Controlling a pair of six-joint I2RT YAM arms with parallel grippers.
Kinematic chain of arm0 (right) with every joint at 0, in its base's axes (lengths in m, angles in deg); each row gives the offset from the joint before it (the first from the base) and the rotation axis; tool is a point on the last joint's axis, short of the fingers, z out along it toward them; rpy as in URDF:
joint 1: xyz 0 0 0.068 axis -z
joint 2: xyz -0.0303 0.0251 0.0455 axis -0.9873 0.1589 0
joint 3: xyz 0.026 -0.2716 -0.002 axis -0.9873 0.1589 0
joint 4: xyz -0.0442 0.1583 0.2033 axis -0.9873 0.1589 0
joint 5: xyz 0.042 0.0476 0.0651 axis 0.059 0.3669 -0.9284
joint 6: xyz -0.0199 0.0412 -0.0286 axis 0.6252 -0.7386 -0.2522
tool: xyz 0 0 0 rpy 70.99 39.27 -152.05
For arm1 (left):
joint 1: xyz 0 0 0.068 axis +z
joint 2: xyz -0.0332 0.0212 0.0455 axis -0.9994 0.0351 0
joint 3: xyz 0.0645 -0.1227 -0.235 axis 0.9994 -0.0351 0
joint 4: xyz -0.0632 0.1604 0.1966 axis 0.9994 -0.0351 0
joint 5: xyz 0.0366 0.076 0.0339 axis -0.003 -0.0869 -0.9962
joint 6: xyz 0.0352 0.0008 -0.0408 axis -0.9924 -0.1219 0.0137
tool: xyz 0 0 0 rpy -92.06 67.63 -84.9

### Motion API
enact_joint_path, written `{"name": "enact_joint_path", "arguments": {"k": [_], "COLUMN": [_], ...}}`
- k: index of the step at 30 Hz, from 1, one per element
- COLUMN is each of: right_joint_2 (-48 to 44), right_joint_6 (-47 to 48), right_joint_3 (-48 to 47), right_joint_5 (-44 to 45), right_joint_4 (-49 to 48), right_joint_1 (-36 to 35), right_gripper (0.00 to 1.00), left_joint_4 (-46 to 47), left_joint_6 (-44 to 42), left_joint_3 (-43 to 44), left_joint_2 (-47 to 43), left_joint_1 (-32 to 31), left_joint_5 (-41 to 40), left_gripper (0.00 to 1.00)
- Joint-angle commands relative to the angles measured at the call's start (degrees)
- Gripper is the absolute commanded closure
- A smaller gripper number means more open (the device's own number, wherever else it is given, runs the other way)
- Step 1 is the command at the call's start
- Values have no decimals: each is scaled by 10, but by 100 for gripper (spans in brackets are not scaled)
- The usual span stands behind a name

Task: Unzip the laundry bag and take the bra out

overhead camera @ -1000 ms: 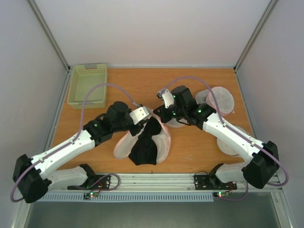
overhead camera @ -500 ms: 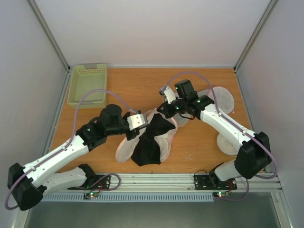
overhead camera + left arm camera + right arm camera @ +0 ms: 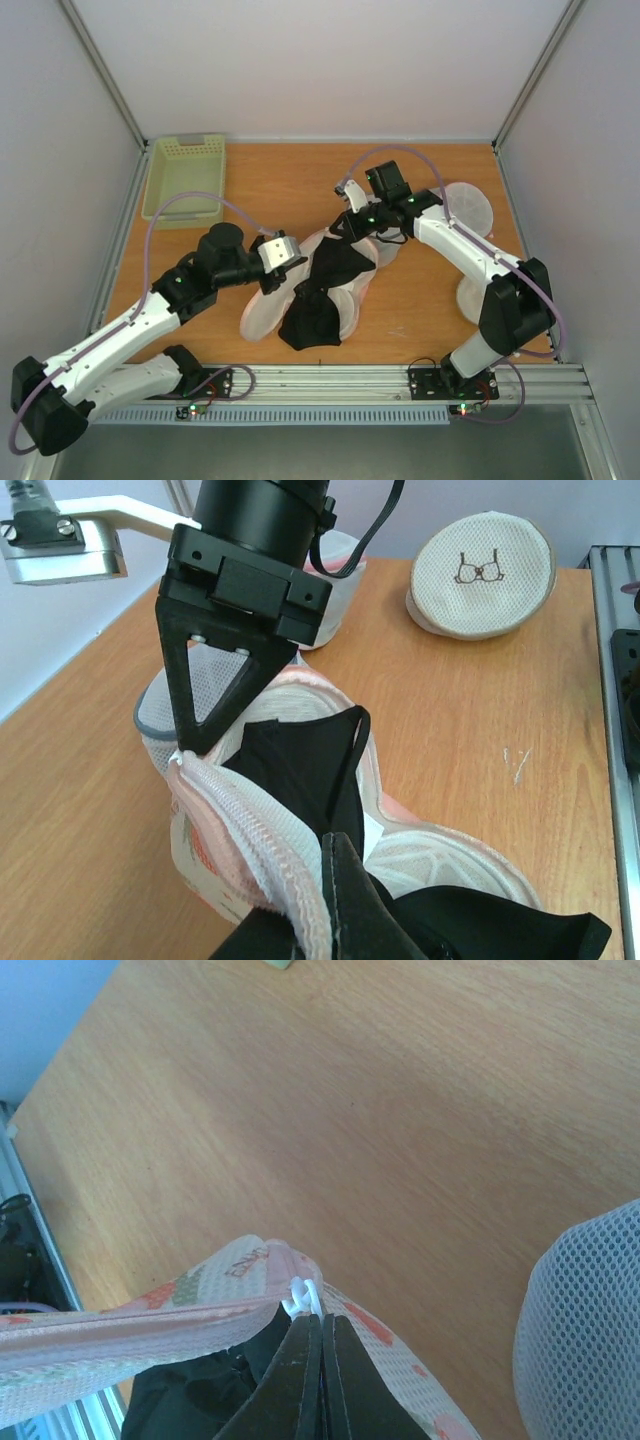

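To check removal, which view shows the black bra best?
Top external: nearly the whole bra lies across the laundry bag. Left wrist shows only part, cropped; right wrist only a dark patch below the bag's edge.

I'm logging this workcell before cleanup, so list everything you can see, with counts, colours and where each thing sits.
Flat peanut-shaped printed fabric laundry bag: one, beige with pink trim, table centre, opened.
Small two-cup bra: one, black, lying across the opened bag.
Round mesh cylinder bags: at least three, white, right side of the table.
Perforated plastic basket: one, pale green, far left corner.
Wooden table: one, orange-brown, under everything.
Robot's left end effector: one, black fingers, shut on the bag's left edge.
Robot's right end effector: one, black fingers, shut on the bag's far end.
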Motion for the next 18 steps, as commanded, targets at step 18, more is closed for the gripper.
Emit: {"name": "enact_joint_path", "arguments": {"k": [18], "right_joint_2": [-60], "right_joint_6": [-49], "right_joint_3": [118], "right_joint_5": [-13], "right_joint_4": [-28], "right_joint_1": [30], "right_gripper": [99], "left_joint_4": [167], "left_joint_6": [145], "left_joint_3": [50], "left_joint_2": [201], "left_joint_1": [124], "left_joint_5": [-162], "left_gripper": [99]}}
